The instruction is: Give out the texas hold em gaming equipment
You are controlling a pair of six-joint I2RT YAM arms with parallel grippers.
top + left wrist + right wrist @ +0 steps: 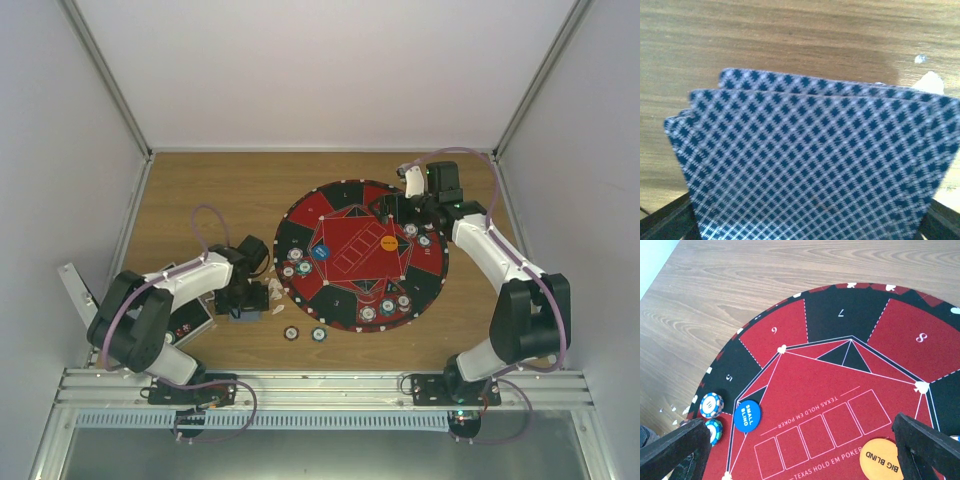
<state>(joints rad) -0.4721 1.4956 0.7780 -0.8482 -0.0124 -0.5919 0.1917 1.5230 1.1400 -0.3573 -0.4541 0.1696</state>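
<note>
A wood-grain tabletop (220, 200) sits inside plain white walls (320, 70), with a metal rail along the near edge. A single round red-and-black mat (345, 225) lies right of centre, its sectors numbered.

As far as the overhead view allows a count, eleven poker chips (368, 314) show on the mat and the bare wood. Nine are on the mat: three at its left rim, three at its near rim and three at its right rim. The other two lie side by side on the bare wood just near the mat. One blue disc (747, 416), marked small blind, and one orange disc (881, 458), marked big blind, rest on the mat's red centre.

The playing cards (815, 160) are at the left gripper (802, 217), left of the mat. They form a fanned stack with at least four staggered edges, cut off at the bottom. They fill the span between the two fingers, and I cannot tell whether the gripper is clamped on them.

The right gripper (800, 432) hangs above the mat's far right part, its fingers wide apart with nothing between them. One finger partly hides a chip.

A dark case (195, 318) lies mostly hidden under the left arm.
</note>
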